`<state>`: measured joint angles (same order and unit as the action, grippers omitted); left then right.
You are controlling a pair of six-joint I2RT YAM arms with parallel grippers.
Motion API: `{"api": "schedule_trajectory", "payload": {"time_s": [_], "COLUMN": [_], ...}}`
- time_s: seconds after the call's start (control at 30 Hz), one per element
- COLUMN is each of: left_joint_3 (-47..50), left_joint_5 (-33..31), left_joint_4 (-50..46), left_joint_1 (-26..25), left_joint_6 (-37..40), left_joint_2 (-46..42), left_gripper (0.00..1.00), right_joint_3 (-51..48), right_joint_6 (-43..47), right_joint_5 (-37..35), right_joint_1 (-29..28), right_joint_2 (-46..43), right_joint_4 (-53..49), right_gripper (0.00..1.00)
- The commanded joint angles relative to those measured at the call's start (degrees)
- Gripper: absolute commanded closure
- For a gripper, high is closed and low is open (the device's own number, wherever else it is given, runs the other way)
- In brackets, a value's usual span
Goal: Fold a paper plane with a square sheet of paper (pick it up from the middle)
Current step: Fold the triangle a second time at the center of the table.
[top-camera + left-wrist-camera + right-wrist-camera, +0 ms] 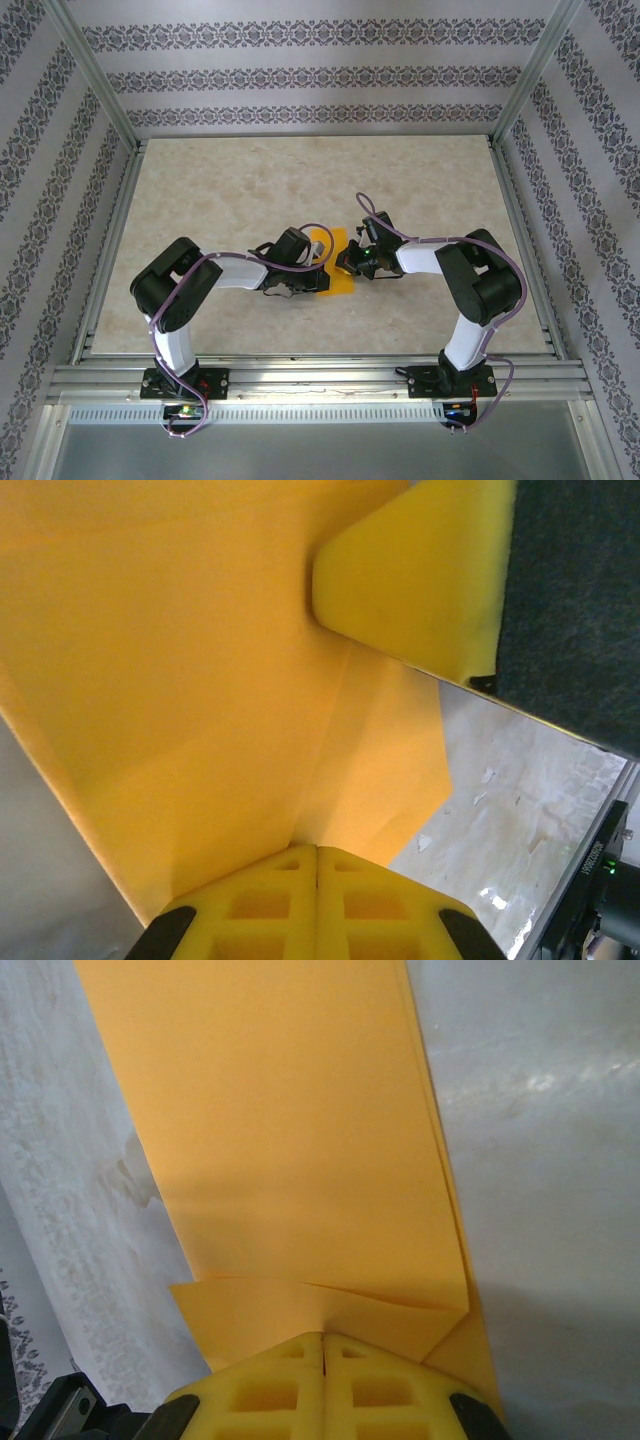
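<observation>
The square sheet of paper [338, 283], bright orange and folded into layers, is at the table's middle between both grippers. My left gripper [318, 263] meets it from the left, my right gripper [348, 262] from the right. In the left wrist view the left gripper [318, 848] is shut on the paper [180, 680], which has a crease running up from the jaws. A yellow finger [410, 570] of the right gripper shows beyond it. In the right wrist view the right gripper [323, 1336] is shut on a folded flap of the paper [290, 1130]. Whether it has a paper plane's shape I cannot tell.
The pale marbled table [250, 190] stretches on all sides of the paper. Aluminium rails [300, 375] frame it, with patterned walls [300, 70] beyond. Both arm bases sit at the near edge.
</observation>
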<state>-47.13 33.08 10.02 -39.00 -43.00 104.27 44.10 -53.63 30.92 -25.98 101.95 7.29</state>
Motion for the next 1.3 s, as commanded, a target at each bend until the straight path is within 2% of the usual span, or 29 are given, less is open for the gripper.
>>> {"api": "schedule_trajectory", "payload": {"time_s": [0.0,0.23,0.5,0.73,1.03,1.27], "left_joint_3": [3.7,5.7,5.6,2.7,-8.1,-8.5], "left_joint_5": [2.0,3.6,3.0,0.6,0.7,-2.3], "left_joint_4": [0.3,-0.9,-7.7,-5.4,-11.3,-12.7], "left_joint_1": [-0.5,-0.5,-0.5,-0.2,1.4,1.4], "left_joint_6": [-3.7,-4.1,-1.2,-0.6,1.9,3.2], "left_joint_2": [-1.2,-2.8,-6.7,-13.3,-2.0,3.1], "left_gripper": [0.98,0.96,0.93,0.93,0.97,1.00], "right_joint_3": [-1.6,-1.5,-1.6,-1.5,-1.6,-1.7], "right_joint_6": [1.2,1.6,1.5,1.4,0.8,0.7], "right_joint_5": [-3.9,-3.9,-3.8,-3.4,-2.8,-2.7], "right_joint_1": [0.5,0.7,0.8,0.8,0.8,0.7], "right_joint_2": [2.5,2.6,2.3,1.7,1.9,1.4], "right_joint_4": [-4.9,-5.1,-5.0,-5.0,-4.2,-3.9], "right_gripper": [1.00,1.00,1.00,1.00,1.00,1.00]}}
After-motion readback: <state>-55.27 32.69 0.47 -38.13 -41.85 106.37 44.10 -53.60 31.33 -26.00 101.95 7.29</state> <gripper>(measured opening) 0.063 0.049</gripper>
